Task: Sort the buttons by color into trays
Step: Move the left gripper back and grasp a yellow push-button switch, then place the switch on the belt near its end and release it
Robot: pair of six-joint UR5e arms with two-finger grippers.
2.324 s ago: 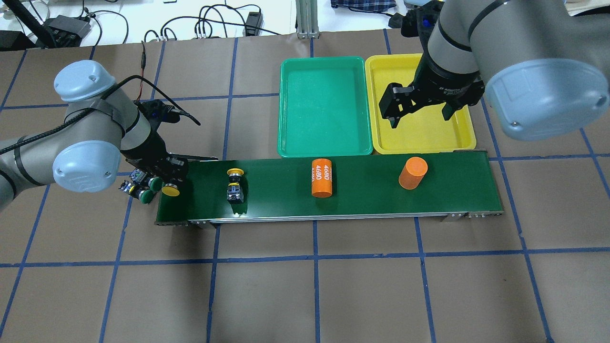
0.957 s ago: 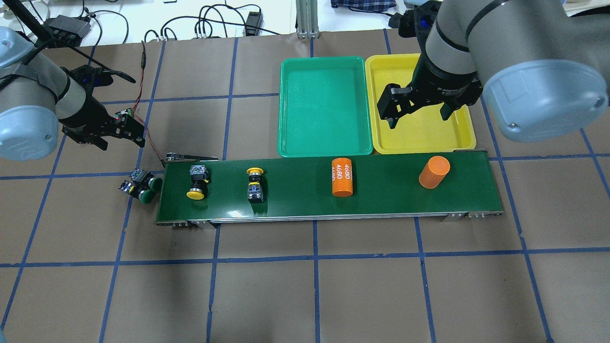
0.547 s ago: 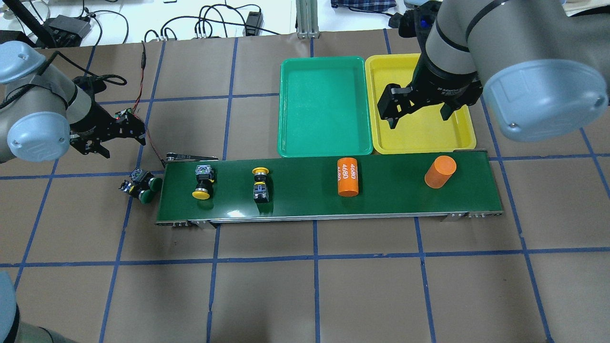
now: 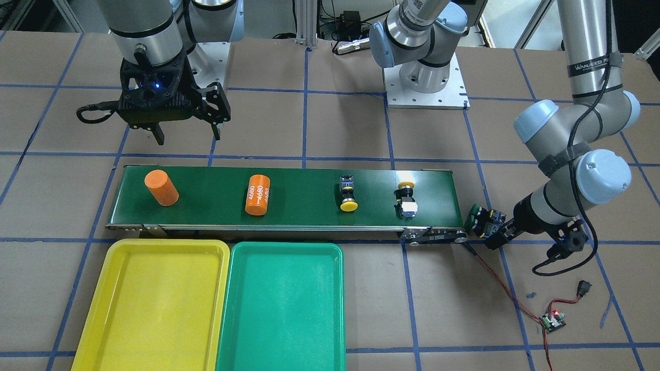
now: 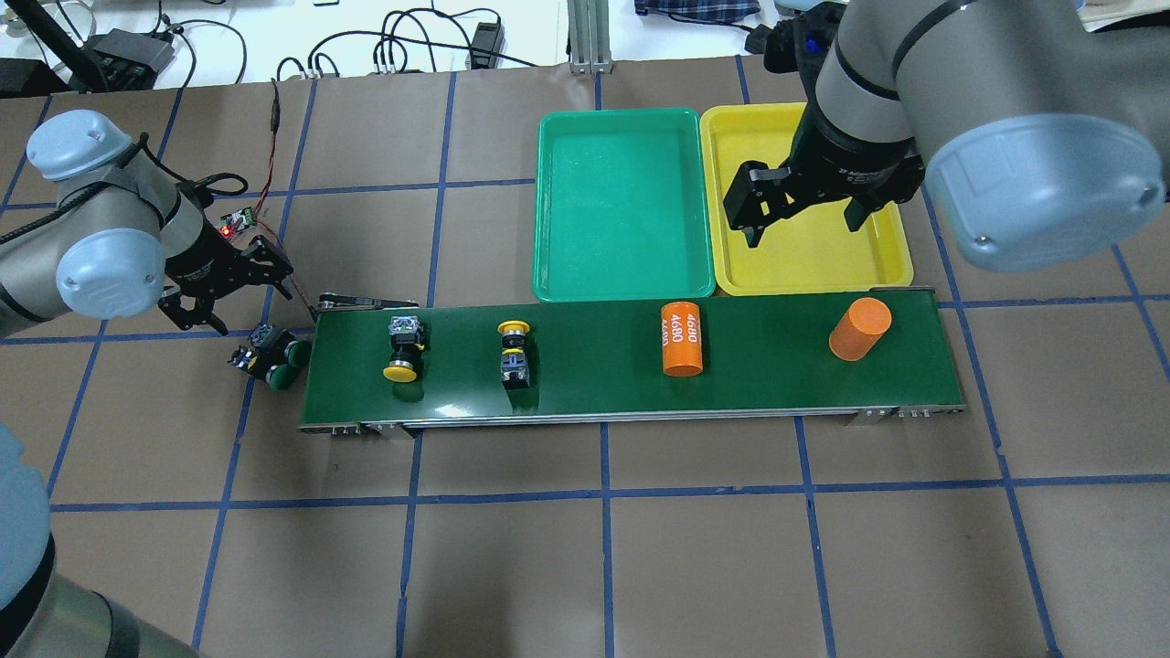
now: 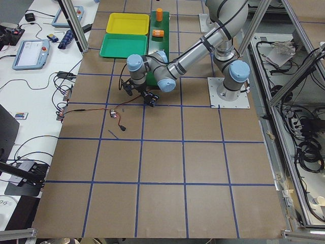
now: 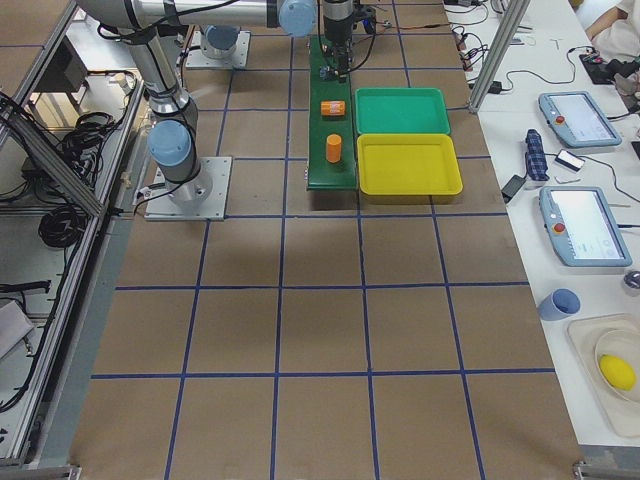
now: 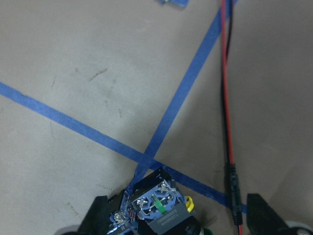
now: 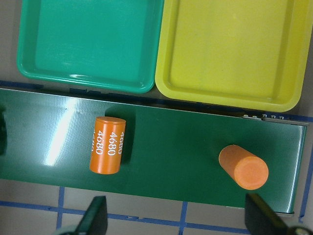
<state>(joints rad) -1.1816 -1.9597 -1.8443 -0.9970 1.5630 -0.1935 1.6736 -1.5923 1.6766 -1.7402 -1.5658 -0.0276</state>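
At the far left, the left gripper (image 5: 239,294) hangs low over the brown table (image 5: 585,548) with its fingers spread wide and nothing between them. In the left wrist view, the two fingertips stand on either side of the contact block of a button lying under them, without touching it. Just beside it, the two green-capped buttons (image 5: 274,358) lie close together on the table, right off the left end of the conveyor belt (image 5: 585,384), not on it. On the belt the first yellow-capped button (image 5: 402,347) lies on its side near the left end, with the cap toward the near edge and the contact block toward the trays. The second yellow-capped button (image 5: 514,352) lies a little further right and is turned the other way, with the cap toward the trays. Further along the belt, an orange cylinder marked 4680 (image 5: 682,339) lies on its side, and a plain orange cylinder (image 5: 859,329) stands near the right end. Behind the belt, just beside its far edge, sit the green tray (image 5: 622,210) and, to its right and side by side with it, the yellow tray (image 5: 804,265). All four buttons are outside both trays, whose floors show only plain plastic. The right gripper (image 5: 809,228) hovers high above the belt, with its fingers parted and gripping nothing.
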